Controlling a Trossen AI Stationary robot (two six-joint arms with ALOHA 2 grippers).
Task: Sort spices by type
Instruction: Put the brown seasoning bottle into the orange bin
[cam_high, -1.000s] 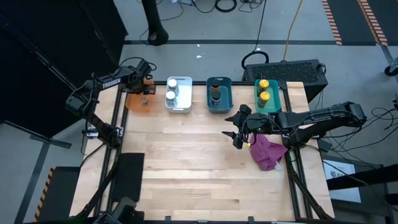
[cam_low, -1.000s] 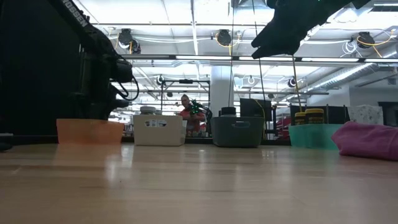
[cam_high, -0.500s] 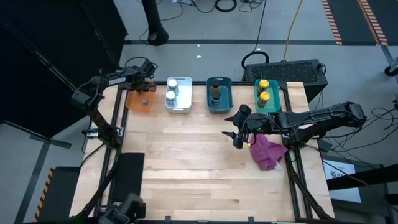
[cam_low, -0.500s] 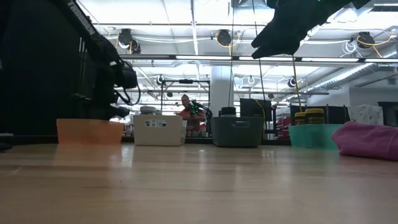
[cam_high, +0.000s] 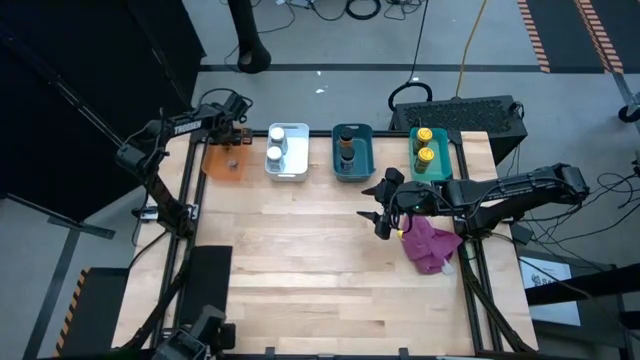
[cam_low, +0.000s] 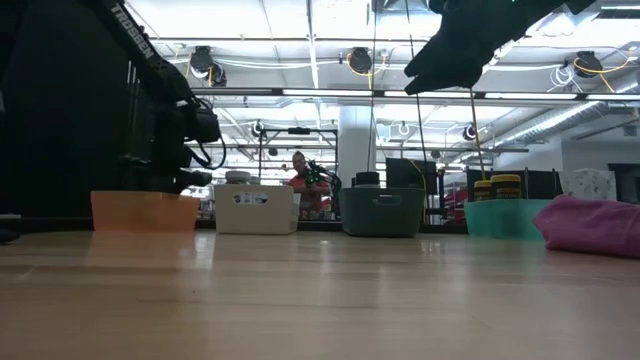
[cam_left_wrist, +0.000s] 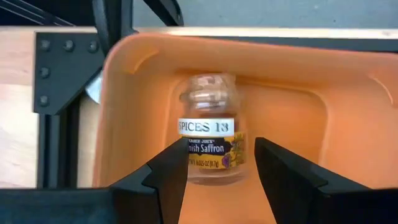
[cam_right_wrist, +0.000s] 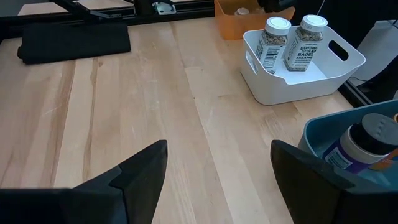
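Observation:
My left gripper (cam_left_wrist: 221, 146) hangs over the far end of the orange bin (cam_high: 215, 165), part open above a small glass saffron jar (cam_left_wrist: 210, 134) with a cork stopper. The jar (cam_high: 232, 163) rests in the same bin. The white bin (cam_high: 300, 165) holds two white-lidded jars (cam_right_wrist: 287, 42). The blue bin (cam_high: 365, 165) holds two dark-lidded jars (cam_high: 347, 150), and the teal bin (cam_high: 445, 160) two yellow-lidded jars (cam_high: 424, 145). My right gripper (cam_high: 378, 215) hovers open over the table beside the magenta cloth (cam_high: 430, 245). My left gripper points at the saffron jar's lower body, at the label (cam_left_wrist: 194, 158), with its two fingers (cam_left_wrist: 171, 171) apart. They come steeply from above, slanting toward the table's far edge. The jar is tilted, cork end toward the bin's far wall.
The four bins stand in a row along the table's far edge. A black pad (cam_high: 208, 285) lies at the near left. A dark keyboard case (cam_high: 470, 112) sits beyond the far right corner. The table's middle and near part is bare wood (cam_high: 320, 280).
My left gripper has sunk toward the orange bin and tipped a little more steeply downward, its fingers unchanged.

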